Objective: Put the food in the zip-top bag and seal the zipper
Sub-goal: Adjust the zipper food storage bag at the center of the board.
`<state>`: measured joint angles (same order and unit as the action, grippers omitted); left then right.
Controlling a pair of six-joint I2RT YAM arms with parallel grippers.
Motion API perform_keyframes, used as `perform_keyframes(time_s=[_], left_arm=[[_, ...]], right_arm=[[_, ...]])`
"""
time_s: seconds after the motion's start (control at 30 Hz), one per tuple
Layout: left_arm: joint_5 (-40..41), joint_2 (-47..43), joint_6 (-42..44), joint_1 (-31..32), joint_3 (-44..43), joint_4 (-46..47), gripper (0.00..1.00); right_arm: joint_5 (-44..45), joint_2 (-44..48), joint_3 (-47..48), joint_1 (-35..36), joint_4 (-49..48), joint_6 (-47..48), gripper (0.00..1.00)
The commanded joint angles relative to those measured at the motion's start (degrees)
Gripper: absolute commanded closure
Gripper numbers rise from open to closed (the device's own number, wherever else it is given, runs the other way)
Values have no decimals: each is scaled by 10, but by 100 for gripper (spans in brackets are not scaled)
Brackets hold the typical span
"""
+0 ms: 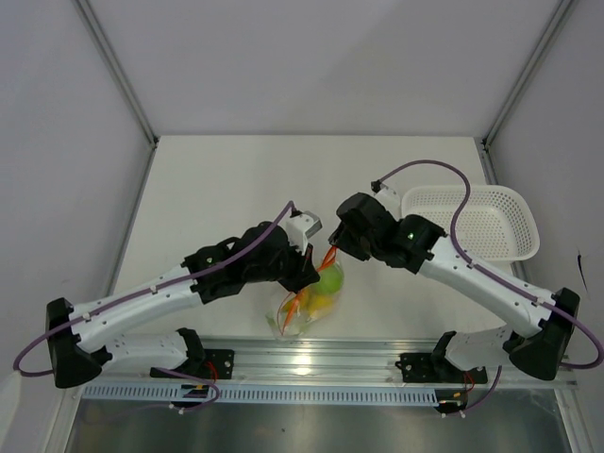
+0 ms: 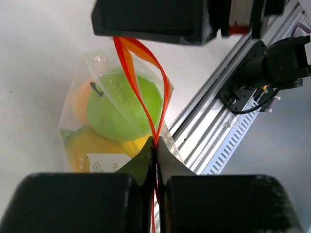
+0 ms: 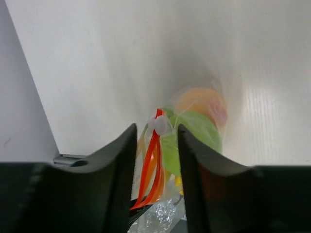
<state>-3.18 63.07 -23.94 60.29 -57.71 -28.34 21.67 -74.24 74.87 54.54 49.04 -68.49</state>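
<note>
The zip-top bag (image 1: 311, 300) lies near the table's front edge. Through its clear plastic show a green apple (image 2: 124, 104), an orange fruit (image 2: 81, 99) and a yellow fruit (image 2: 90, 145). My left gripper (image 2: 156, 145) is shut on the orange-red zipper (image 2: 127, 63) partway along, its two strips parting above the pinch. The strip rises to my right gripper (image 1: 332, 253). In the right wrist view my right gripper (image 3: 156, 133) stands open around the zipper (image 3: 154, 165), whose white slider (image 3: 159, 125) sits between the fingertips. The apple (image 3: 197, 133) lies behind.
A white mesh basket (image 1: 472, 222) stands at the back right, holding nothing that shows. The aluminium rail (image 1: 311, 363) with the arm bases runs along the near edge, just beyond the bag. Grey walls close in the table on three sides.
</note>
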Motion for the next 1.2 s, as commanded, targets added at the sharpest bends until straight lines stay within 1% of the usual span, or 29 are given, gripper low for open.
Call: perform_keyframes(time_s=[0.0,0.03,0.07,0.13,0.17,0.2,0.27,0.3,0.33,0.37,0.4,0.43,0.5,0.53,0.57,0.63,0.67,0.73,0.77,0.8,0.83,0.87,0.93,1.0,1.07,1.1,1.17], left_arm=[[-2,-21,4,-9,7,4,99],[-3,-25,5,-12,8,0,99],[-7,-28,9,-14,9,-1,100],[-41,-34,26,-25,16,9,99],[-54,-42,32,-29,18,13,99],[-69,-46,38,-35,22,15,99],[-85,-57,60,-40,30,21,99],[-112,-71,68,-48,34,24,99],[-131,-78,81,-54,38,28,99],[-176,-93,86,-70,52,41,99],[-176,-100,90,-80,58,46,99],[-225,-104,93,-90,61,51,99],[-273,-112,95,-124,77,64,99],[-322,-113,95,-135,81,69,99],[-345,-114,95,-144,91,73,99],[-379,-114,92,-164,95,91,99],[-397,-112,91,-168,102,96,100],[-415,-110,83,-176,104,114,100],[-437,-109,80,-178,105,121,100],[-445,-109,77,-179,107,129,99],[-452,-108,70,-179,108,143,99],[-461,-109,68,-180,108,148,99],[-467,-109,65,-181,107,152,99],[-482,-108,65,-185,104,155,99],[-488,-108,65,-185,106,155,99],[-492,-107,67,-186,105,154,100],[-497,-107,70,-186,109,152,100]], right_arm=[[12,-12,48,-20,18,99,55],[9,-13,53,-24,22,118,50],[5,-8,56,-28,24,154,39],[-39,4,49,-52,-1,210,37],[-59,13,43,-61,-13,237,21],[-109,30,36,-72,-37,287,15],[-173,48,9,-117,-57,330,1],[-216,69,-3,-136,-85,380,1],[-306,79,-17,-152,-102,402,1],[-342,103,-50,-183,-137,437,1],[-374,103,-65,-197,-150,437,1],[-432,123,-79,-209,-165,467,1],[-478,137,-111,-227,-192,493,1],[-502,146,-120,-229,-203,518,1],[-543,148,-129,-229,-211,530,1],[-573,160,-164,-228,-248,544,2],[-601,172,-176,-228,-259,551,7],[-631,185,-212,-228,-300,555,12],[-642,199,-227,-228,-340,547,16],[-657,204,-240,-228,-353,543,18],[-663,209,-259,-229,-366,541,22],[-667,216,-267,-229,-386,536,30],[-673,219,-286,-229,-402,535,38],[-682,225,-293,-230,-418,538,41],[-701,224,-304,-233,-436,541,49],[-732,221,-304,-234,-441,542,50],[-766,215,-304,-234,-449,545,51]])
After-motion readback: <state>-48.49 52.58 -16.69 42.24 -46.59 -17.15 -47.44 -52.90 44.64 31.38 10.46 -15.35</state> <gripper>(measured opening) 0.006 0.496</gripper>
